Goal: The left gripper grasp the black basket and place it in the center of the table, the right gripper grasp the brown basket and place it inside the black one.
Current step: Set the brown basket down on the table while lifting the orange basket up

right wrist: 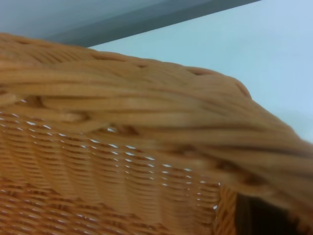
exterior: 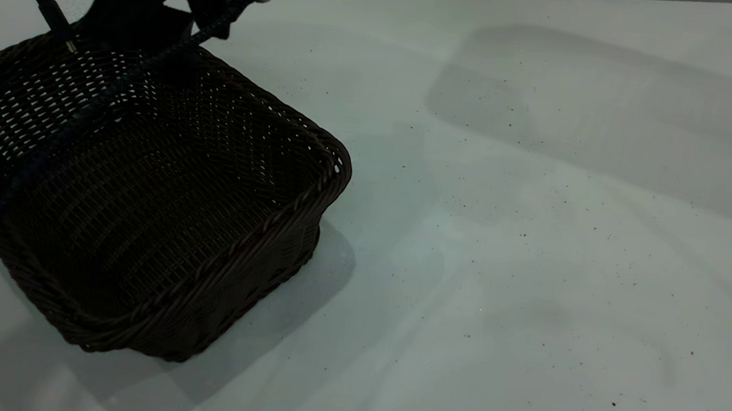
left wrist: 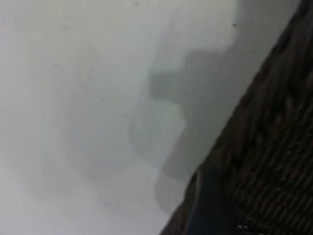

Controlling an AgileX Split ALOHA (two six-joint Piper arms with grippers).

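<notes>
Tabletop (exterior: 533,282) surface in the foreground is pale, slightly glossy and marked with tiny dark specks; broad soft shadows cross its far right portion.

Black basket (exterior: 137,210) stands upright on the tabletop at the left of the exterior view, one rope-twisted corner pointing toward the middle of the surface. Its near rim sits closest to the onlooker, and its open weave lets light through along the far left wall. A black braided cable (exterior: 41,161) runs diagonally across the basket opening, from the lower left edge of the view up toward the arm.

Left pincer (exterior: 155,24) is positioned at the far rim of the black basket, seen only as a blocky dark housing (the fingers are masked by the housing and the wickerwork). Whether it is clenched on the rim or released cannot be told. The left wrist view shows the dark weave (left wrist: 274,161) close against the camera, with bare tabletop beside it.

Brown basket (right wrist: 122,147) fills the right wrist view: orange-tan strands, a braided rim and one rounded corner, with pale tabletop behind it. It lies outside the exterior view. The right pincer itself shows only as a dark finger inside the brown basket's rim, so its state cannot be reported.
</notes>
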